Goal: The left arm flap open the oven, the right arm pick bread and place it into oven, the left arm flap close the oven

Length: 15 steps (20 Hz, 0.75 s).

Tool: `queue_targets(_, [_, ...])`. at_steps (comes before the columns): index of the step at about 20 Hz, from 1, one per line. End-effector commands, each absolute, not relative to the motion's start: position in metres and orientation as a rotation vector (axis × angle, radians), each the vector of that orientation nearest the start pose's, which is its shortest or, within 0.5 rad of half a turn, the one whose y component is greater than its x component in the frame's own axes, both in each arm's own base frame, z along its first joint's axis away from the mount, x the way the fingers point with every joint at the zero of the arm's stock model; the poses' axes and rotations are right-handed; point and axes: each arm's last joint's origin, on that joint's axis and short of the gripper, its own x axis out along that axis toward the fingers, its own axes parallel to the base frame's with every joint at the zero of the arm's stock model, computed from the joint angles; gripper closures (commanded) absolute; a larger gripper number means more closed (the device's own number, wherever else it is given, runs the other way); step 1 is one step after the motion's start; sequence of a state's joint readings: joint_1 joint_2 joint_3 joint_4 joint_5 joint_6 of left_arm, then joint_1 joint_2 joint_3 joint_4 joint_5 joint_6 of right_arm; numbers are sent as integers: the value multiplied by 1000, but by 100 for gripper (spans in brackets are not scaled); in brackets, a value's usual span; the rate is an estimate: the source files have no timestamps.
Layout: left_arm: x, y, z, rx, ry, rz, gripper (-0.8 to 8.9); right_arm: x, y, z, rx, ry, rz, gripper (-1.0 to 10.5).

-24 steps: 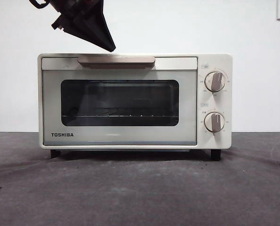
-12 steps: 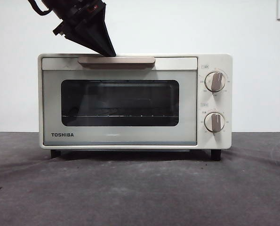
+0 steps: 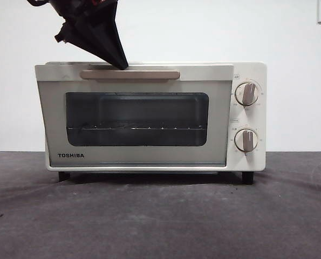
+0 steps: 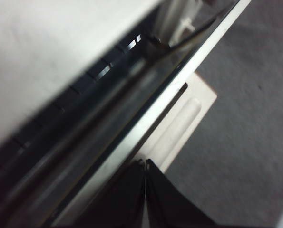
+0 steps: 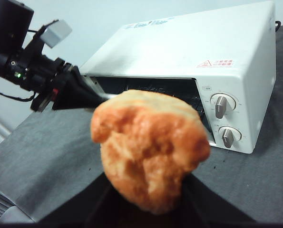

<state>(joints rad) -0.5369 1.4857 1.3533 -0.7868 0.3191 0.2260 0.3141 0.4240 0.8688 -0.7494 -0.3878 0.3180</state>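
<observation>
The cream-white oven (image 3: 246, 70) stands on the grey table, its door tipped a little outward at the top. My left gripper (image 3: 121, 66) is shut, its tip hooked behind the door's top edge, just above the taupe handle (image 3: 130, 75). In the left wrist view the shut gripper (image 4: 145, 166) lies against the door edge beside the handle (image 4: 179, 130). My right gripper (image 5: 148, 202) is shut on the golden bread (image 5: 148, 147) and holds it in the air in front of the oven (image 5: 217, 52). The left gripper (image 5: 91, 99) also shows there at the door gap.
Two round knobs (image 3: 247, 93) sit on the oven's right panel. A wire rack (image 3: 136, 128) shows through the dark window. The grey cloth-covered table (image 3: 160, 216) stretches in front of the oven, and a white wall stands behind it.
The left gripper came down onto the door's top edge and pulled it outward. The door has gone from shut to slightly ajar.
</observation>
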Motion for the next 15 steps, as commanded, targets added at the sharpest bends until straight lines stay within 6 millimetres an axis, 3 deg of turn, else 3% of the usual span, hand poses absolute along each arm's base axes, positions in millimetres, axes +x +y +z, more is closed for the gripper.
queue_targets(1, [258,-170,301,342,952,-879,805,57,30,349,306,391,648,816])
queue_targets(8, [245,-183,294,364,998,-921,805,57,30,348,308,407,649,816])
queue_targets(15, [226,-191,273,378,1021,-905,805,56,30,347,305,413,649,816])
